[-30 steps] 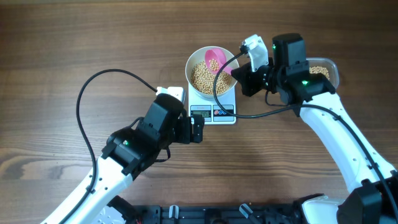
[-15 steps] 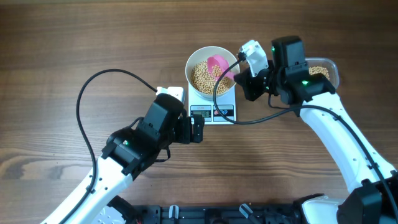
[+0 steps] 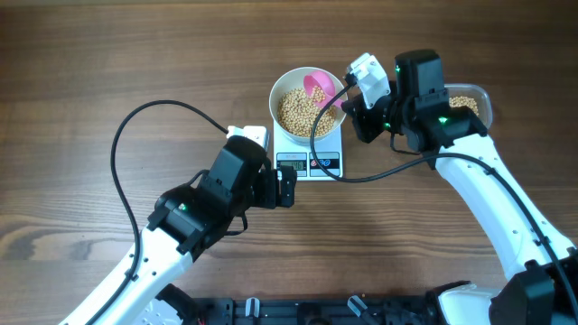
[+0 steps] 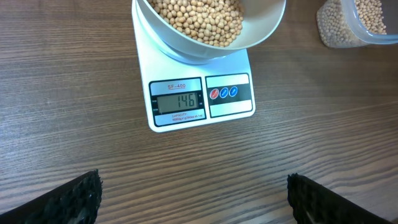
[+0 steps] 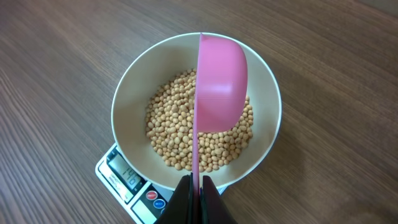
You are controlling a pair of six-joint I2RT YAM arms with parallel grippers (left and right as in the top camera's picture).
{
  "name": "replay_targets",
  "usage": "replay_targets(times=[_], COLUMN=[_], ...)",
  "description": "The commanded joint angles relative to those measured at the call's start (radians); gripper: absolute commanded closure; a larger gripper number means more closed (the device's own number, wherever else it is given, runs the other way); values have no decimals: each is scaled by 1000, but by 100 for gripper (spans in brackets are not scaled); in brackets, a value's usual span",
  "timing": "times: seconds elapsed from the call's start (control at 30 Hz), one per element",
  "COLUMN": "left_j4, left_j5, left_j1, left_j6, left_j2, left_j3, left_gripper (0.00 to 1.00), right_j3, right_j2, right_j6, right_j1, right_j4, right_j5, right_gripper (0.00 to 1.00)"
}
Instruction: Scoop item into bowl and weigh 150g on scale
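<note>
Right gripper, clamped on the pink scoop, is rolling it back up from its edge over the bowl; left gripper is hanging wide open, empty

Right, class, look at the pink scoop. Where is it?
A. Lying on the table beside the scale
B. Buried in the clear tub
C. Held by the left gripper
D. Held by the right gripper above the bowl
D: the right gripper is shut on the handle of the pink scoop, which hangs over the beans in the white bowl on the scale.
</note>
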Motion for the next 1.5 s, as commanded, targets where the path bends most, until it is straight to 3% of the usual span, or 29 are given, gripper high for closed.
replay_targets(times=[0.0, 0.63, 0.77, 1.13, 1.37, 1.47], left_j4=[3, 3, 3, 3, 3, 3], left_j5=[5, 5, 5, 5, 5, 5], left_j1=[-5, -5, -5, -5, -5, -5], left_j6=[-6, -6, -6, -6, -6, -6], left_j2=[2, 2, 2, 2, 2, 2], left_j3=[5, 5, 5, 5, 5, 5], left_gripper=[0, 0, 0, 0, 0, 0], right_j3=[19, 19, 19, 18, 18, 18], right_j2=[-22, -22, -20, -18, -18, -18], right_j6=[-11, 58, -66, -171, -122, 3], right_j1=[8, 8, 8, 8, 8, 8], right_j4=[6, 8, 6, 19, 21, 39], right_j5=[-2, -2, -2, 18, -9, -12], right_gripper=[96, 96, 96, 96, 96, 96])
